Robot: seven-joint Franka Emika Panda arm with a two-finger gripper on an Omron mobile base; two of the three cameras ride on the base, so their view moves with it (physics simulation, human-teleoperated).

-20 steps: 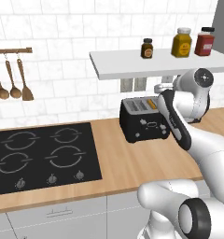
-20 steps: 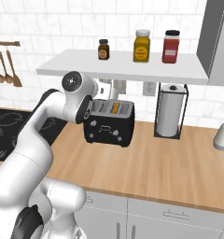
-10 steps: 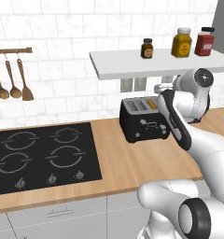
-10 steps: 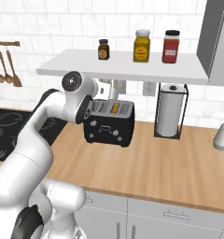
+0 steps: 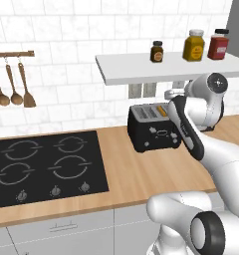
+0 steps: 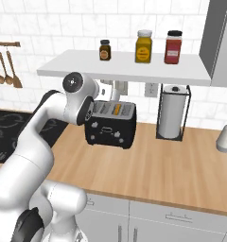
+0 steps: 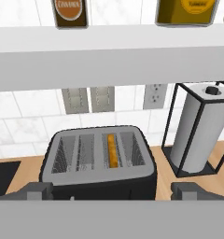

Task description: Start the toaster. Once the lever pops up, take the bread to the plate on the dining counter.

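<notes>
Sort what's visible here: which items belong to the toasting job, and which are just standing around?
Job:
toaster
bread in one toaster slot
gripper, open, near the toaster

Standing around:
paper towel roll
three jars on the shelf
hob
hanging spoons
wall sockets

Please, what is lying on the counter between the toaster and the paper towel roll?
Nothing: in the right base view the wood counter between the toaster and the paper towel roll is bare. The hand view shows the same gap.
</notes>
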